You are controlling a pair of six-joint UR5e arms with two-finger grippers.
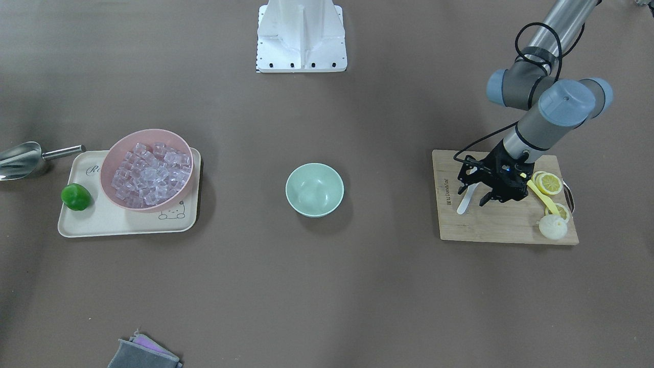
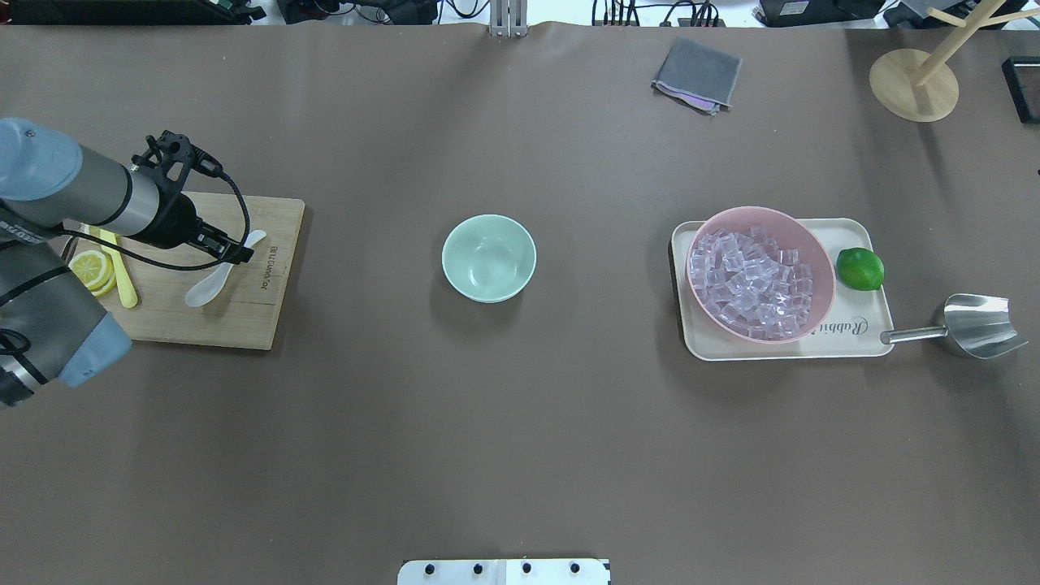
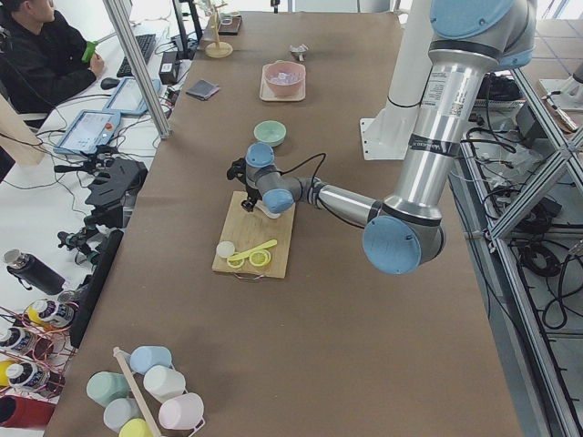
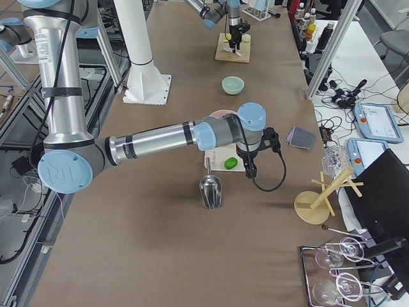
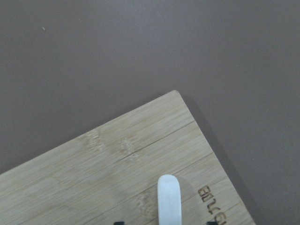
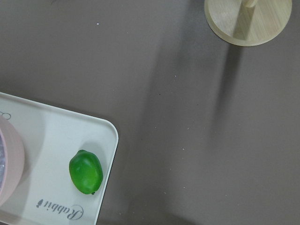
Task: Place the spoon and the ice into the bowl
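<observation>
The white spoon lies on the wooden cutting board at the table's left; its handle tip shows in the left wrist view. My left gripper is low over the handle, open, with a finger on each side of it. The mint-green bowl stands empty at the table's middle. Clear ice cubes fill the pink bowl on the right. My right gripper hangs above the tray's outer end near the lime; I cannot tell if it is open or shut.
Lemon slices, a yellow utensil and a peeled lemon piece lie on the board. A cream tray holds the pink bowl and a lime. A steel scoop, a grey cloth and a wooden stand are nearby.
</observation>
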